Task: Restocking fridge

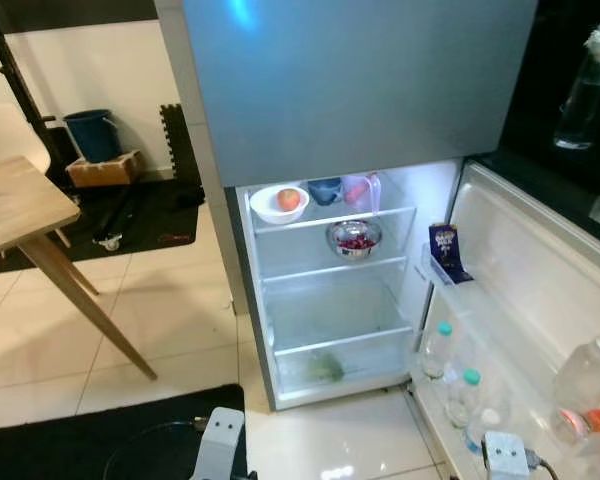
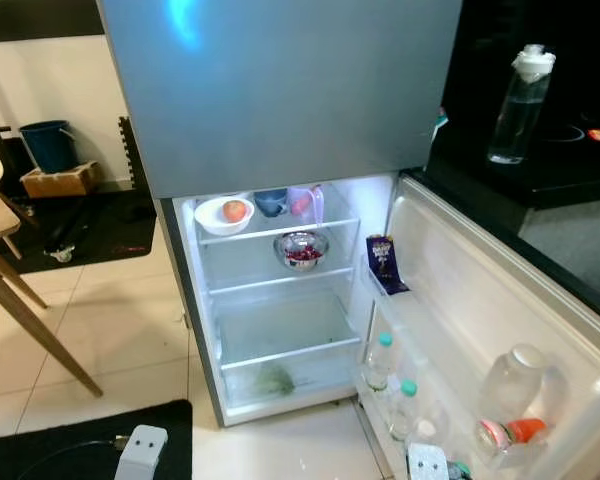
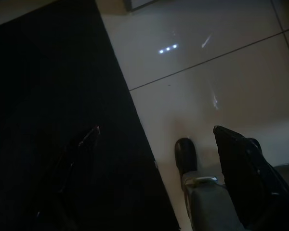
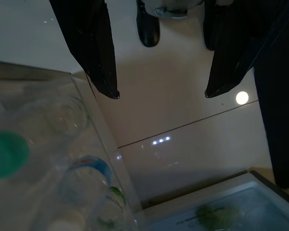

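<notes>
Right fingers (image 4: 161, 94) wide above door bottles (image 4: 86, 175); left fingers (image 3: 156, 132) wide over black mat (image 3: 53, 120).

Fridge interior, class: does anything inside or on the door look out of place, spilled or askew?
Nothing looks spilled or damaged. One oddity: an orange item beside a clear jar lies on its side in the door's bottom rack, whereas the capped bottles stand upright.

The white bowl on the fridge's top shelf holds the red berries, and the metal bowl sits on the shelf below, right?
Not quite. In the left eye view the white bowl on the top shelf holds an orange fruit; the red berries are in the metal bowl below.
</notes>
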You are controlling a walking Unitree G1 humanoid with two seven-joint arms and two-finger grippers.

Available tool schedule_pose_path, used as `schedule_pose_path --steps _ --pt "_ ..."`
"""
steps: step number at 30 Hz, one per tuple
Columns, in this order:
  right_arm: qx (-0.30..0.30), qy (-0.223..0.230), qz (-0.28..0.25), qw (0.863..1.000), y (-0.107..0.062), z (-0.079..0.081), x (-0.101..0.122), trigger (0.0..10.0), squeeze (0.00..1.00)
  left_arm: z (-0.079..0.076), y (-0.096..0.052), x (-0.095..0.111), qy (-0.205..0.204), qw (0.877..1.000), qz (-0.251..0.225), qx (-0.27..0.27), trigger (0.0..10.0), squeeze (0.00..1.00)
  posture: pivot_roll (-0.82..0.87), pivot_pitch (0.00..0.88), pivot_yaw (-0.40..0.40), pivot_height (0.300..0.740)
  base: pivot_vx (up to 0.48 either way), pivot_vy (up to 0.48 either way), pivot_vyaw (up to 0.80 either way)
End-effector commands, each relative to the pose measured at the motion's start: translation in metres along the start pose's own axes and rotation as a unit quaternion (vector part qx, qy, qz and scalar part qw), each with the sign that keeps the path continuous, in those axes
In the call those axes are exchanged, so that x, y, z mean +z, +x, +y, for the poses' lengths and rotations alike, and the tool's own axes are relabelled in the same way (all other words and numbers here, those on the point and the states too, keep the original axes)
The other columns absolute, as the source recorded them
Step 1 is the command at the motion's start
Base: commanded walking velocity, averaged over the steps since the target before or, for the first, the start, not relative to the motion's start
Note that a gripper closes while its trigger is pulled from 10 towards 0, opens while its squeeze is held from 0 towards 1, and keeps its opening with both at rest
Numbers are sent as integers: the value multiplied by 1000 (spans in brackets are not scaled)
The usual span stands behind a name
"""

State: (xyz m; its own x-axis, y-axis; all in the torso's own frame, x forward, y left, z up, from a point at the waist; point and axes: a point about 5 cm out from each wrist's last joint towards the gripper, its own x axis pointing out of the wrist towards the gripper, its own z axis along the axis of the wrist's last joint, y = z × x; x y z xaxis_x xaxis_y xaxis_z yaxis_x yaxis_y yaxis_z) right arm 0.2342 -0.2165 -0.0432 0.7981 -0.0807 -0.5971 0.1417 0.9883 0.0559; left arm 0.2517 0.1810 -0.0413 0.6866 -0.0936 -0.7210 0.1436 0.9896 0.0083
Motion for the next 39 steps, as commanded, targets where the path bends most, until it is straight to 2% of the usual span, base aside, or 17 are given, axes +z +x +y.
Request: schedule_pose_path --steps 1,14,19,29,39 --pt "-2 5 8 1000 -1 0 -4 10000 0 5 -2 -9 -3 1000 17 5 10000 0 -114 97 45 734 0 0 0" --pt "-4 9 7 1000 -1 0 -5 10000 0 6 -2 -7 4 1000 16 6 10000 0 -110 98 53 734 0 0 0" --pt "-9 12 5 1000 -1 -1 -4 10000 0 3 -1 -2 26 1000 11 -2 10000 0 -108 91 51 734 0 0 0" --pt "-23 22 4 1000 -2 -3 -6 10000 0 4 0 2 28 1000 7 -1 10000 0 -112 86 66 734 0 0 0" --pt "-25 25 4 999 -4 -5 -8 10000 0 2 0 3 31 999 6 -6 10000 0 -109 90 76 734 0 0 -773"
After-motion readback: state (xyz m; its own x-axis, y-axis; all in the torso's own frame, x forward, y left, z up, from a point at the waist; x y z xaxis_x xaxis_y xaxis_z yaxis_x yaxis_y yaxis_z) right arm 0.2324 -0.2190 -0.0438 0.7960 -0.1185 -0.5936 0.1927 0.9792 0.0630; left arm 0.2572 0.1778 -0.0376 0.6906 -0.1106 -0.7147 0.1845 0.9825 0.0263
